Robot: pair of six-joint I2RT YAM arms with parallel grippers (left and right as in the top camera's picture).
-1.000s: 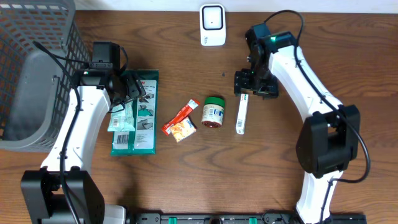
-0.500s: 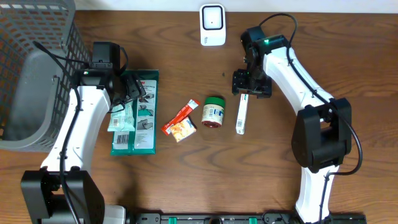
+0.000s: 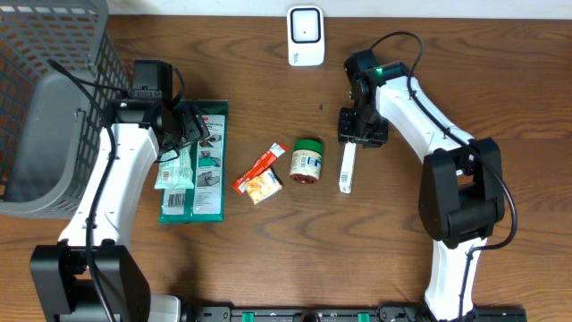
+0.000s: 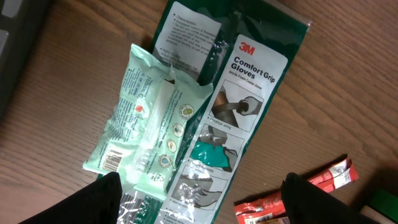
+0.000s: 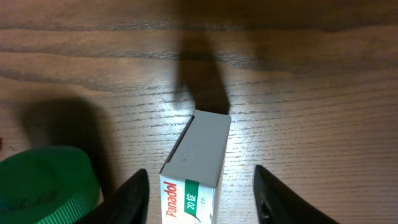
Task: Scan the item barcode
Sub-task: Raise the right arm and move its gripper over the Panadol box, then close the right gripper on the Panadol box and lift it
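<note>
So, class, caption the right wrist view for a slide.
Right claw open astride the end of a Panadol box on the wooden table, not visibly touching it; green lid beside.

Mesh basket (image 3: pixel 40 40) far left; wipes pack (image 3: pixel 176 170) atop gloves pack (image 3: pixel 209 179).

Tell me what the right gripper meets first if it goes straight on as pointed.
Probably the Panadol box: its end lies between the open fingers of the right gripper, so the palm would meet it while the fingertips pass either side toward the table. Depth is unclear.
</note>
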